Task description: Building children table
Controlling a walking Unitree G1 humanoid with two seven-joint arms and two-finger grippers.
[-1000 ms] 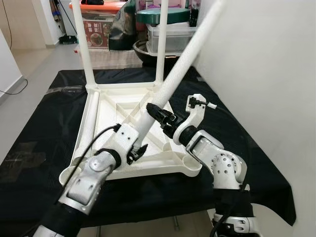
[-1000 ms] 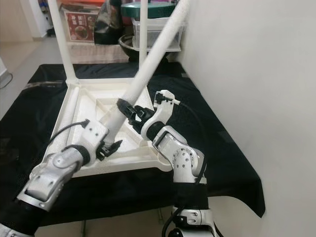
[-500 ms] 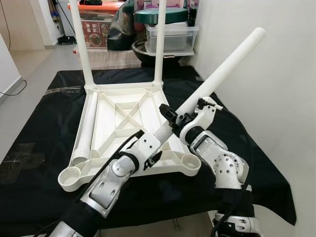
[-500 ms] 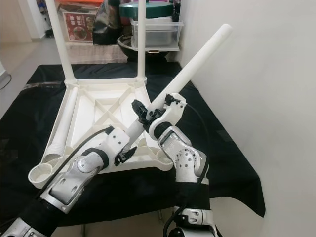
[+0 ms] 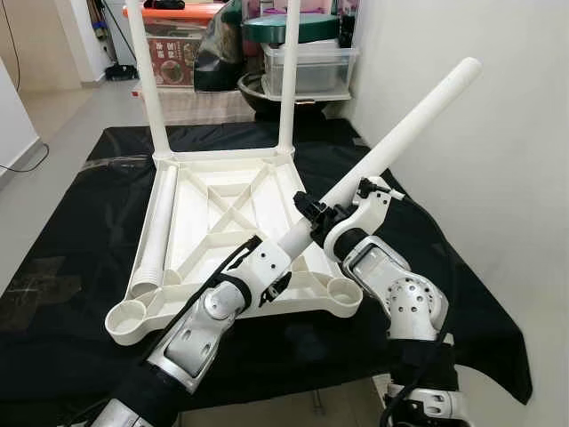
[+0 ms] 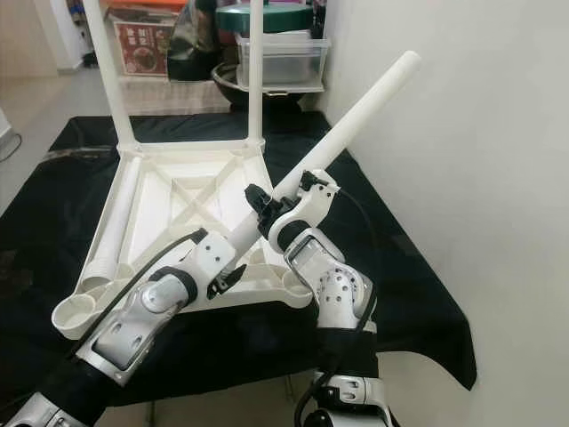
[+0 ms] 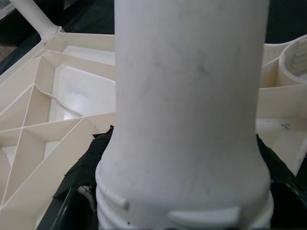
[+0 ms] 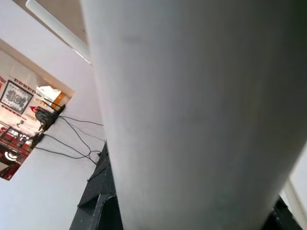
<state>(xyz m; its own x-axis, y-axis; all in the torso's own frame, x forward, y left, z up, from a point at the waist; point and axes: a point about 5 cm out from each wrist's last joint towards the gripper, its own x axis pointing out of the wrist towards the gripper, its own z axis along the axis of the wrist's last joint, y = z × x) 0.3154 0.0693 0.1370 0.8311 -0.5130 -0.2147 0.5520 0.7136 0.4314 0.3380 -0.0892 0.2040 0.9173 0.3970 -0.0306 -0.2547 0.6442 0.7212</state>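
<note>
Change: since half a second ago, table leg (image 5: 404,133) has sunk slightly.
Left gripper (image 5: 267,267): clamping leg's lower end, frame centre.
Right gripper (image 5: 322,216): gripping leg mid-shaft.
Tabletop (image 5: 187,218): lying upside-down, centre left.

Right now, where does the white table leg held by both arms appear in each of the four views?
Left eye view: held leg slants from centre up to the upper right.
Right eye view: the leg runs the same diagonal, right of centre.
Left wrist view: its ribbed end looms close, central.
Right wrist view: a blurred white shaft spans the frame.
Shared landmark: upturned tabletop, also.
</note>
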